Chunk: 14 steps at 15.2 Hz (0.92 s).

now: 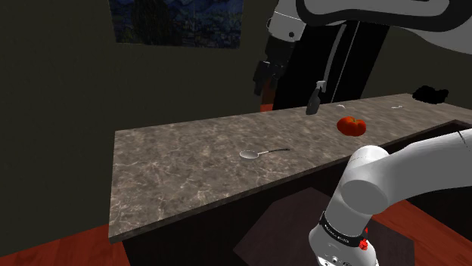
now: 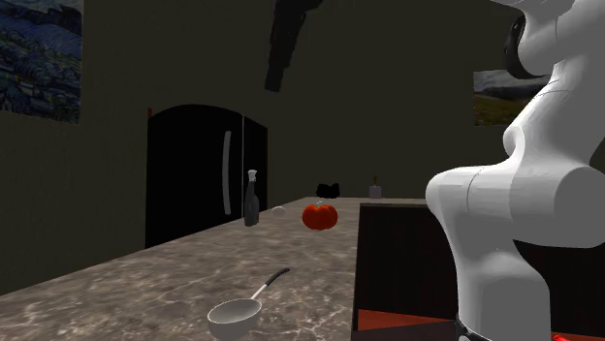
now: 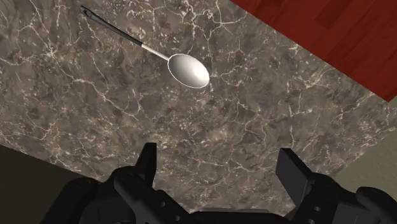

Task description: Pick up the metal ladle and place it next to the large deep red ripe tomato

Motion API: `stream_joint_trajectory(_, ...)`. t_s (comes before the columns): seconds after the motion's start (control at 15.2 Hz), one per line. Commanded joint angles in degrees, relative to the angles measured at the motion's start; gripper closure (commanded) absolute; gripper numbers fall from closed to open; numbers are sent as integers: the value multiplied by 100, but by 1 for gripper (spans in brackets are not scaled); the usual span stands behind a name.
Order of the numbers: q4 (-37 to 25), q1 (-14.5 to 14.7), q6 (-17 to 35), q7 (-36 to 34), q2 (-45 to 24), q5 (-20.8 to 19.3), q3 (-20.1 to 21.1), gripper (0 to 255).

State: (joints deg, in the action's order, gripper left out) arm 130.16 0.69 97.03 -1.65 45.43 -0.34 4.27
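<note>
While the tool point(image 3: 218, 153) gapes empty, the ladle point(image 3: 186, 67) lies silvery-bowled, its thin handle dark.

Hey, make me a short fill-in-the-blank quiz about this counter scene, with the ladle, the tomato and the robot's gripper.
1. The gripper hangs over the counter with its fingers ____.
2. The tomato is ____ in colour.
3. Of the ladle and the tomato, the bottle stands nearer the ____.
Missing words: open; red; tomato.
</note>
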Motion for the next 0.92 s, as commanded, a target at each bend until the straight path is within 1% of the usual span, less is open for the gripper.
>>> stream_joint_trajectory(0.0, 0, 0, 0, 0, 0, 0, 0, 0)
stream_joint_trajectory(0.46, 1442, 481, 888, 2020, 403, -454, -785, 0)
stream_joint_trajectory(0.86, 2346, 736, 1718, 3798, 362, -1044, -1616, 0)
